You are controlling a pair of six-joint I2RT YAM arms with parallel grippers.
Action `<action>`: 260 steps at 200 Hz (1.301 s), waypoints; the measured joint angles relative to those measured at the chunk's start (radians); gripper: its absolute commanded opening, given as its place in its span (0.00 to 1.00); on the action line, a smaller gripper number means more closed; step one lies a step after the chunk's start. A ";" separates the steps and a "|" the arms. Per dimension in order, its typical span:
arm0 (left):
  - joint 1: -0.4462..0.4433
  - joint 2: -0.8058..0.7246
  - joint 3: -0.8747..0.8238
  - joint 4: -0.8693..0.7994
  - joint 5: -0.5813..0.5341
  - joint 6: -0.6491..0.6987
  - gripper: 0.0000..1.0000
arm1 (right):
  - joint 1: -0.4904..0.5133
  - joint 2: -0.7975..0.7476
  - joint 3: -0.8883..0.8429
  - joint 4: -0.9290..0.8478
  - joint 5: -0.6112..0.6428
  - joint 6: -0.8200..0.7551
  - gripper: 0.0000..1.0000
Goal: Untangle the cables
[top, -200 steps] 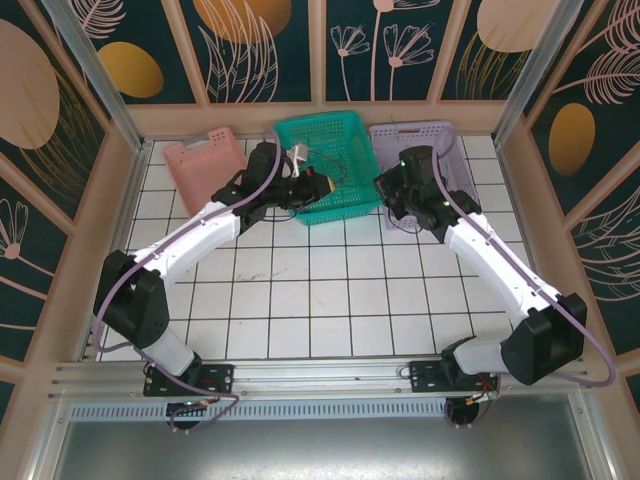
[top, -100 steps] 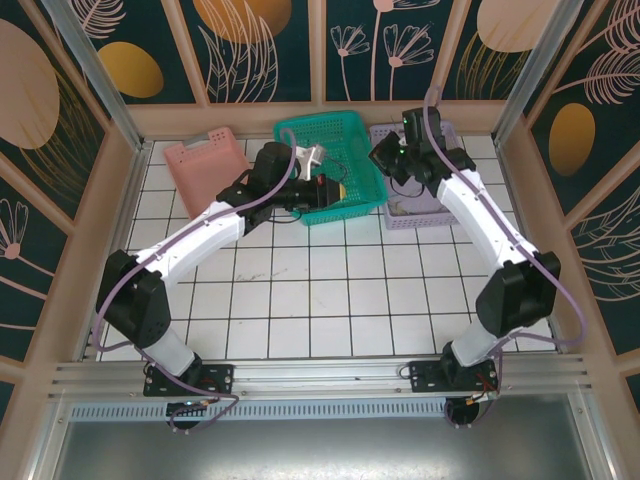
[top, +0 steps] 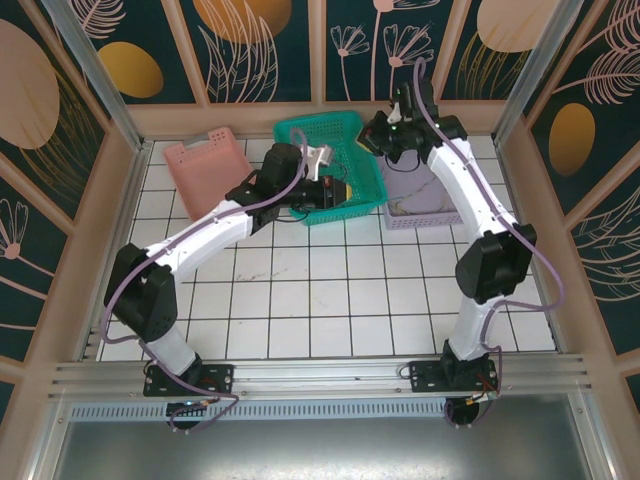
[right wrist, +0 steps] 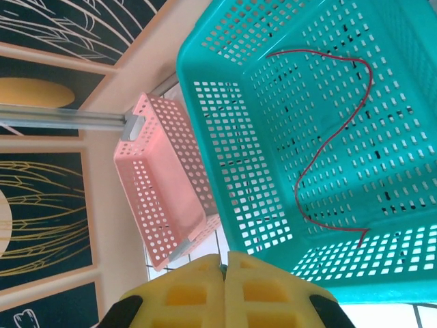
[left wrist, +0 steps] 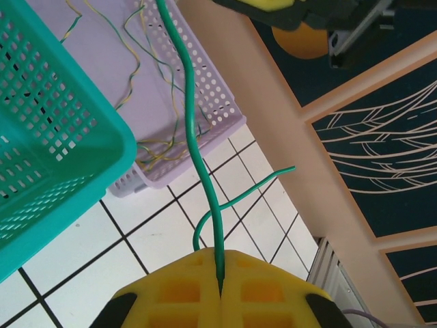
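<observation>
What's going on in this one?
Two robot arms are working on a tangle of cables. The left gripper is shut on a green cable, which runs away from it across the lilac basket, where thin yellow and green wires lie jumbled. The right gripper is shut, held above the teal basket, where one red cable lies alone; whether it holds anything I cannot tell. The pink basket sits beside the teal one.

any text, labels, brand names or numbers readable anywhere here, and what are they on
None can be read. The teal basket, the pink basket and the lilac basket bear no lettering; the wall panels carry plant drawings, no words.
</observation>
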 measured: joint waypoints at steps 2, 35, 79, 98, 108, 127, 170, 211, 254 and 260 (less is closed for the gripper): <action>-0.001 0.001 0.002 0.000 -0.001 0.000 0.00 | 0.000 0.005 0.006 -0.005 -0.002 -0.001 0.00; -0.006 0.015 0.013 0.011 -0.039 -0.007 0.00 | 0.000 0.103 0.151 -0.072 -0.060 -0.016 0.00; -0.017 -0.006 -0.034 0.056 -0.045 -0.174 0.00 | -0.038 0.123 0.220 -0.044 -0.031 -0.032 0.39; -0.018 -0.021 -0.071 0.076 -0.039 -0.267 0.00 | -0.092 0.048 0.145 0.005 0.025 -0.012 0.47; -0.002 -0.022 -0.078 0.100 -0.039 -0.314 0.00 | -0.121 -0.035 0.060 0.023 0.066 0.024 0.49; 0.034 -0.025 -0.079 0.147 -0.048 -0.379 0.00 | -0.144 -0.227 -0.127 0.068 0.132 0.105 0.50; 0.064 -0.037 -0.080 0.258 -0.087 -0.491 0.00 | 0.034 -0.592 -0.575 0.282 0.200 0.430 0.55; 0.061 -0.037 -0.081 0.324 -0.091 -0.552 0.00 | 0.203 -0.512 -0.766 0.491 0.200 0.698 0.57; 0.065 -0.037 -0.113 0.360 -0.096 -0.591 0.00 | 0.204 -0.457 -0.769 0.611 0.198 0.833 0.41; 0.064 -0.037 -0.114 0.369 -0.094 -0.596 0.00 | 0.204 -0.457 -0.771 0.630 0.199 0.851 0.37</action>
